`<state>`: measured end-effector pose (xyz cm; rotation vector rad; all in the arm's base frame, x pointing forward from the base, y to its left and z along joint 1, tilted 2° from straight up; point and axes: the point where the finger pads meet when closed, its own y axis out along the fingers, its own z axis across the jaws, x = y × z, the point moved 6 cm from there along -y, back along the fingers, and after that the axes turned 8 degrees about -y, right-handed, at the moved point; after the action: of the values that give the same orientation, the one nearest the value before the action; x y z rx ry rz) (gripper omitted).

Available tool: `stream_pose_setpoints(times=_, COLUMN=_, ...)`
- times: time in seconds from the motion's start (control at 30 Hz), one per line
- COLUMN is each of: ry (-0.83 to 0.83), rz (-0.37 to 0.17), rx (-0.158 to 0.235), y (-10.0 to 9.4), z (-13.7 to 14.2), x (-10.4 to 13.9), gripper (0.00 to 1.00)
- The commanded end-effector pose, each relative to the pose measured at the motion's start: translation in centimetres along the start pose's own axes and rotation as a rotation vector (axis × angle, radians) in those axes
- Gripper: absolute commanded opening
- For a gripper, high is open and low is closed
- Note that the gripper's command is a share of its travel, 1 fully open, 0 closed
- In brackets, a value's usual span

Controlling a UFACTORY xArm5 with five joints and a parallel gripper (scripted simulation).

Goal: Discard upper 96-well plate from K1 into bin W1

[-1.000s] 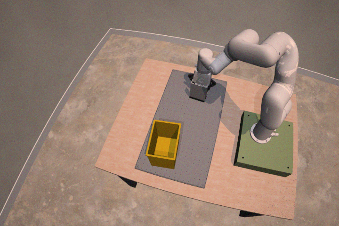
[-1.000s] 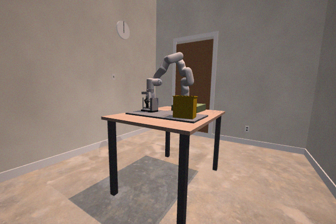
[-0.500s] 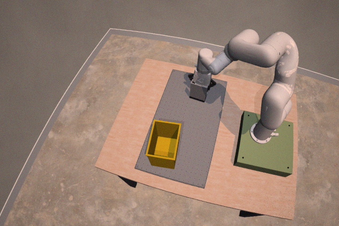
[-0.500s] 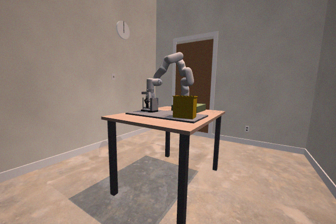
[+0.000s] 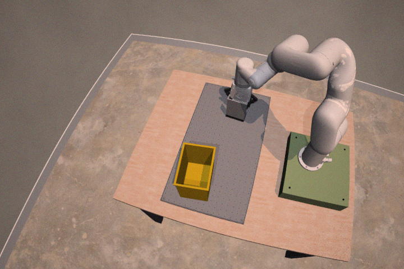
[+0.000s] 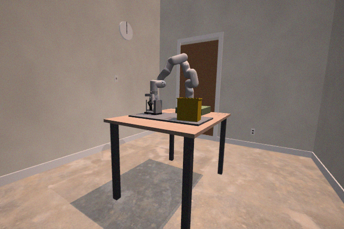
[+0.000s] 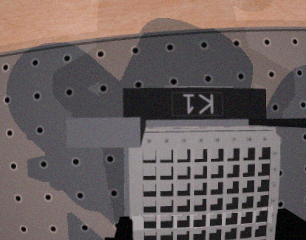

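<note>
Looking from top: tool (image 5: pixel 237 101) sits down over rack K1 (image 5: pixel 235 111) at far end of the pegboard, bin W1 (image 5: pixel 194 171) well apart, upright. Exterior view: arm low over rack on the table (image 6: pixel 161 127). Wrist view: upper plate (image 7: pixel 205 200) in lower middle of frame w/ dark fingertips at the bottom edge. Prob light, stiff plastic, slick walls; hold by side walls, lift straight up.
</note>
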<state>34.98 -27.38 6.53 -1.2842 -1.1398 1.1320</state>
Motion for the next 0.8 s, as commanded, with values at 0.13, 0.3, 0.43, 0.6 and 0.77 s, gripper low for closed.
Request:
stream_pose_setpoints(times=0.13, ry=0.0, rz=0.002, rx=-0.003, y=-0.1, z=-0.1, x=-0.1, gripper=0.0)
stream_pose_setpoints(times=0.3, ry=0.0, rz=0.002, rx=-0.003, y=-0.3, z=-0.1, x=-0.1, gripper=0.0)
stream_pose_setpoints(times=0.43, ry=0.0, rz=0.002, rx=-0.003, y=-0.5, z=-0.1, x=-0.1, gripper=0.0)
stream_pose_setpoints(times=0.6, ry=0.0, rz=0.002, rx=-0.003, y=-0.8, z=-0.1, x=-0.1, gripper=0.0)
stream_pose_setpoints(times=0.77, ry=0.0, rz=0.002, rx=-0.003, y=-1.1, z=-0.1, x=-0.1, gripper=0.0)
